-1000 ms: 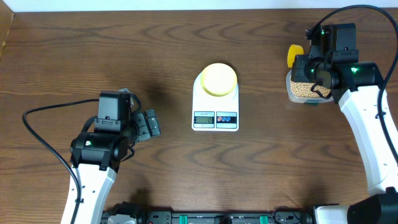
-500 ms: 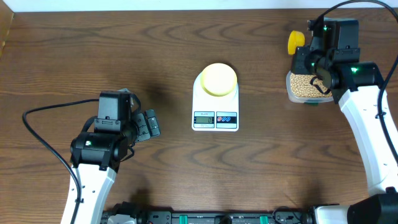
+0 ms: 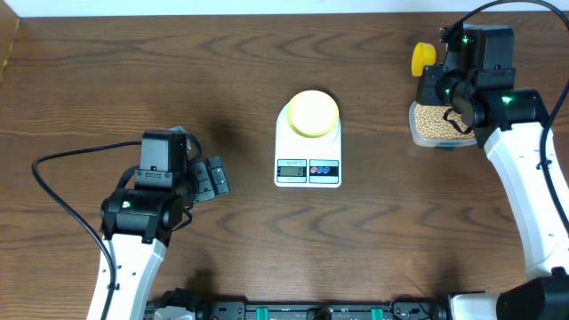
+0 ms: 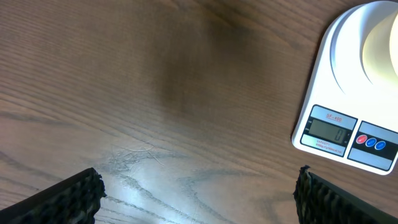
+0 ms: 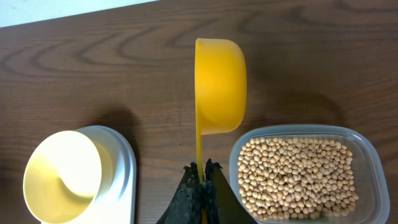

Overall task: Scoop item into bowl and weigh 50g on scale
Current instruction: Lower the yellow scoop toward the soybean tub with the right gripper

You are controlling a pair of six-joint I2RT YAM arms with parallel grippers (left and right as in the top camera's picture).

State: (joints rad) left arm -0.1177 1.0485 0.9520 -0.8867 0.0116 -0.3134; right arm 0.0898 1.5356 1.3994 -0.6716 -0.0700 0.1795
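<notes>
Beans [image 3: 427, 123] lie half hidden overhead beneath right hand [image 5: 200, 177] gripping scoop [image 5: 221, 84].

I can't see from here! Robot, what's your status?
Right end effector shut on yellow scoop beside soybean tub. Left end effector open. Bowl empty on scale. Nothing blocking.

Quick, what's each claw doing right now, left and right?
Left claw: open, holding nothing.
Right claw: closed on the handle of the yellow scoop.
</notes>
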